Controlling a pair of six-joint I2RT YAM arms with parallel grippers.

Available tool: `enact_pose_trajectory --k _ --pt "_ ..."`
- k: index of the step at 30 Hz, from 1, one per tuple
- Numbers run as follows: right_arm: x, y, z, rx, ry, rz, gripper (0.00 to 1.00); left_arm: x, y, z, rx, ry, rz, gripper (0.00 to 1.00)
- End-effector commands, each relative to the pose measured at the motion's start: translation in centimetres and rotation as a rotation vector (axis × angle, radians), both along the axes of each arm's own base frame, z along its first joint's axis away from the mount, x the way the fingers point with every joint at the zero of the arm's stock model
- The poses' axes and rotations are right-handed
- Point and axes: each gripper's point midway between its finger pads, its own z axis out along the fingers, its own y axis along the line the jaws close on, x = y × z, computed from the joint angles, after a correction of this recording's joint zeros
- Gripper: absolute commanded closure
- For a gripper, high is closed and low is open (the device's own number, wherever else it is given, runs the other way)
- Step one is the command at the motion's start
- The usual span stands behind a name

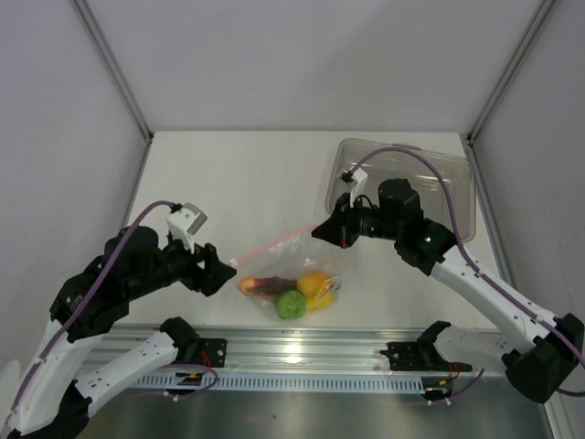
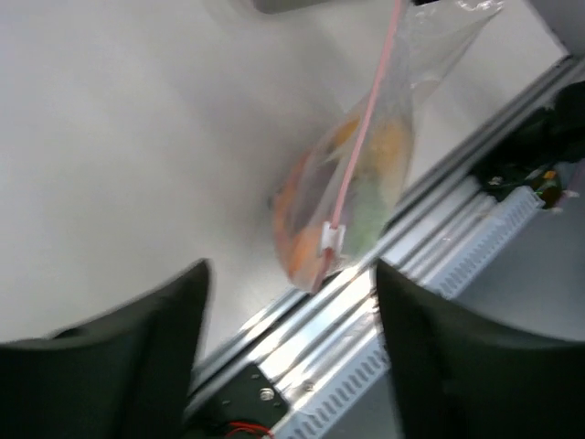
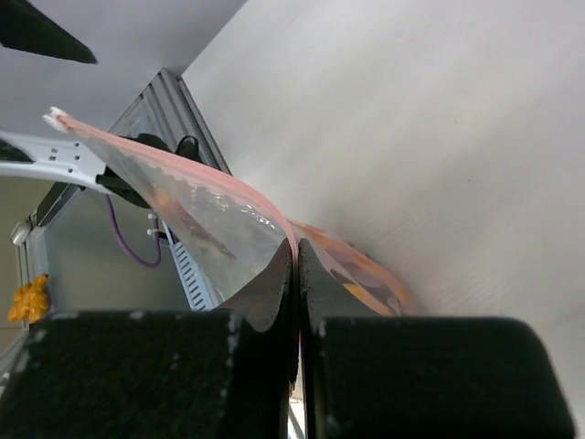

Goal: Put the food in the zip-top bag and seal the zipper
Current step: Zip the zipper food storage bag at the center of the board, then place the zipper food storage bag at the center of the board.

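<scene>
White tabletop: zipper slants from beside the spread left gripper, lower left, up to the right gripper pinching it.

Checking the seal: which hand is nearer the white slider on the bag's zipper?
Left. The left hand sits open just short of the slider; the right hand pinches the bag at the strip's far end.

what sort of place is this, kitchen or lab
Probably a robot lab test cell: plain white walls, two arms bolted to an aluminium rail, and toy food in a zip-top bag.
</scene>
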Motion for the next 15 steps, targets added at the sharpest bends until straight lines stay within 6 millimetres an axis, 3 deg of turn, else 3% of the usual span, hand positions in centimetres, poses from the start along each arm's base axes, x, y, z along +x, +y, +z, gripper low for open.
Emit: enact_pose_trajectory --k 1,6,7,9,10,11,12,13,14,15 --pt "3.0 1.2 1.9 0.037 -0.014 -0.049 1.0 2.4 3.0 2.3 0.017 -0.101 0.214 0.01" --pt "7.4 2.8 1.4 0.041 0.018 -0.081 1.0 3.3 5.3 5.5 -0.029 -0.22 0.341 0.01" --pt "8.8 3.2 0.0 0.021 0.051 -0.095 1.0 3.0 5.5 6.0 -0.045 -0.244 0.34 0.01" --pt "10.8 3.9 0.6 0.035 0.04 -0.102 1.0 2.9 5.3 6.9 -0.084 -0.282 0.324 0.01" --pt "12.4 4.3 -1.3 0.01 0.077 -0.114 1.0 2.7 5.3 7.2 -0.091 -0.3 0.314 0.0" --pt "13.4 4.8 -0.5 0.026 0.059 -0.111 1.0 2.4 5.4 7.5 -0.106 -0.317 0.303 0.01" --pt "14.1 5.2 -0.9 0.027 0.063 -0.101 1.0 2.5 5.3 7.6 -0.115 -0.328 0.297 0.0" --pt "15.2 5.9 -2.5 0.014 0.08 -0.099 1.0 2.4 5.1 7.5 -0.114 -0.329 0.29 0.01" --pt "16.4 6.4 -1.6 0.037 0.04 -0.098 1.0 2.4 5.1 7.2 -0.116 -0.328 0.284 0.0" --pt "17.1 6.9 -2.0 0.037 0.036 -0.094 1.0 2.5 5.0 7.1 -0.112 -0.325 0.285 0.01"
